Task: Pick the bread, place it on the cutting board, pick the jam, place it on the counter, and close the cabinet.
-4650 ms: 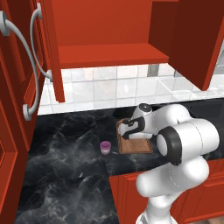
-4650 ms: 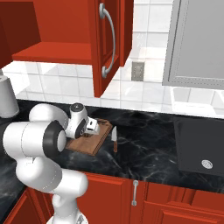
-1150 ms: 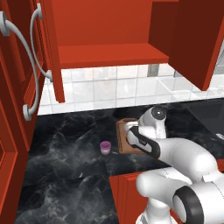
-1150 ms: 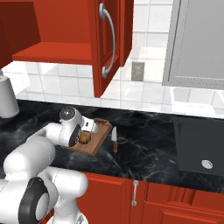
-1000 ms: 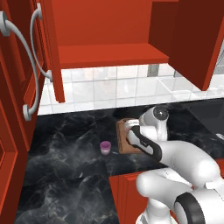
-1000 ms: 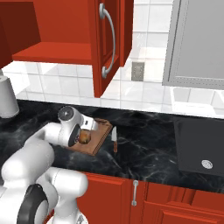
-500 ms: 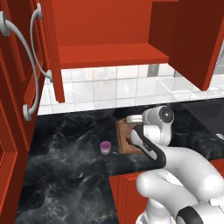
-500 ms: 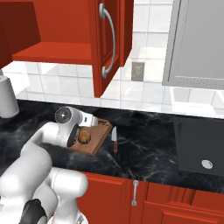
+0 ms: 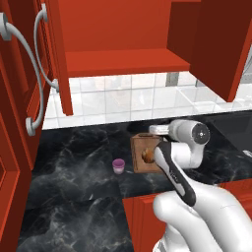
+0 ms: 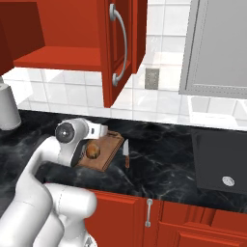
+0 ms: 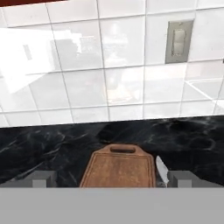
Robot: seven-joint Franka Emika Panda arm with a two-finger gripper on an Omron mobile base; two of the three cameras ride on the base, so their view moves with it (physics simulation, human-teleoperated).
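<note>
Tool (image 11: pixel 112 178) jaws stood wide open, holding nothing, above the cutting board (image 11: pixel 119 168). On that board lay the bread (image 9: pixel 147 155), while the jam (image 9: pixel 118 166) sat on the black tabletop (image 9: pixel 74 162) just beside it. Both cabinet (image 9: pixel 123 44) doors hung open.

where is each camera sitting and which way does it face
Left base view: behind the arm to its left, looking forward and down at the counter, jam, bread on the cutting board; the arm rises lower right.
Right base view: behind to its right, same board and bread, knife beside; arm lower left.
Hand view: on the hand, facing the tiled wall over the board; claw open.
All three share the board.
</note>
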